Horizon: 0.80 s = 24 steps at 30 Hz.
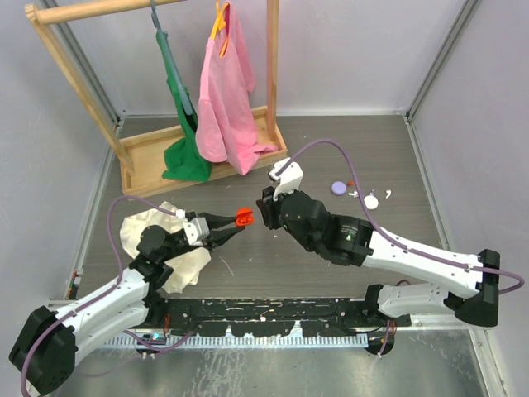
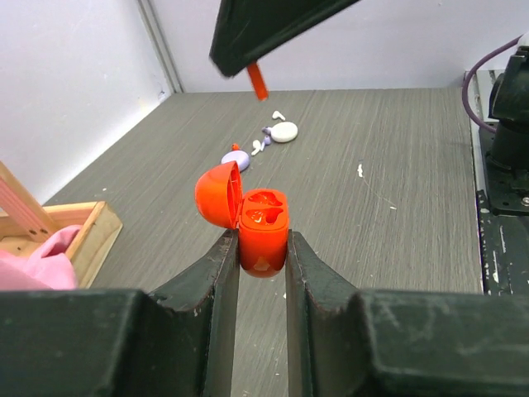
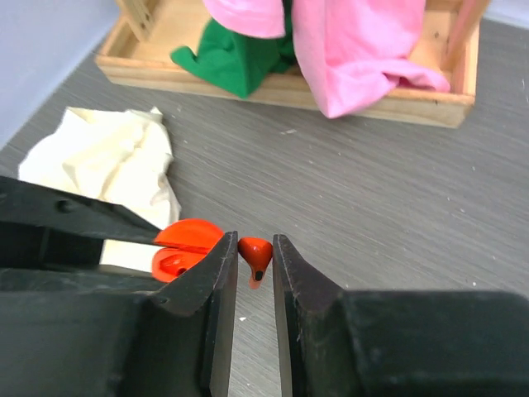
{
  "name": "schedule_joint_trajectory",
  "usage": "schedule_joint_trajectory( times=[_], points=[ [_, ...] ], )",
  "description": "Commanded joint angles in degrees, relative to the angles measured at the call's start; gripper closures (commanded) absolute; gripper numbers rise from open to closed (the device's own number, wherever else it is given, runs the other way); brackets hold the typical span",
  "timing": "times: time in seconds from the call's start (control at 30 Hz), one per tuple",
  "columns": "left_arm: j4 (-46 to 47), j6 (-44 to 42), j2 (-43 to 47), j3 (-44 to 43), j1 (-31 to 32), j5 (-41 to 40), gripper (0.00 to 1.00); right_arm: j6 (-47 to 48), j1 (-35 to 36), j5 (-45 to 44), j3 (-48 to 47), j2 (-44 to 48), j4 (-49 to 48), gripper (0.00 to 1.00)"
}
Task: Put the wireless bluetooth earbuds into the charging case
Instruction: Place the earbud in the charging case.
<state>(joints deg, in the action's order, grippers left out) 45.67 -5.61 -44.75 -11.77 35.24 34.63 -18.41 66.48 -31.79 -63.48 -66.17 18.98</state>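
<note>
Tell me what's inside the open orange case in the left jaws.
In the orange case, beside the raised lid, two glossy orange shapes show; empty wells or seated earbuds, I cannot tell. Jaws of the left gripper cover its lower sides.

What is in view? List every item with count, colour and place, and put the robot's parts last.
orange charging case: one, orange-red, lid open, held off the table in the left pincer
orange earbud: one, orange-red, in the right pincer, just beside the open case
lavender round case: one, pale lavender, on the table, far right
white oval piece: one, white, right of the lavender case
small white earbuds: two seen, white, lying loose around the oval piece
cream cloth: one, crumpled, near left
wooden rack: one, far left
green garment: one, hanging on the rack
pink garment: one, hanging beside the green one
table: one, grey
left pincer: shut on the case
right pincer: shut on the earbud
</note>
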Motion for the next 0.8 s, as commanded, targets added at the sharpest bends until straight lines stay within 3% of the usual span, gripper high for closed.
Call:
schedule_joint_trajectory(
  times=[0.0,0.37,0.77],
  points=[
    [5.0,-0.2,0.5,-0.2,0.3,-2.6,1.0,4.0,3.3,-3.9,2.7,3.0,-10.5,0.8],
    [5.9,1.0,0.8,-0.1,0.3,-3.2,1.0,9.7,9.0,-4.3,11.7,3.6,-29.1,0.81],
    [6.3,1.6,1.2,0.1,0.2,-2.3,1.0,10.9,10.0,-4.5,14.1,-0.1,-36.8,0.82]
  ],
)
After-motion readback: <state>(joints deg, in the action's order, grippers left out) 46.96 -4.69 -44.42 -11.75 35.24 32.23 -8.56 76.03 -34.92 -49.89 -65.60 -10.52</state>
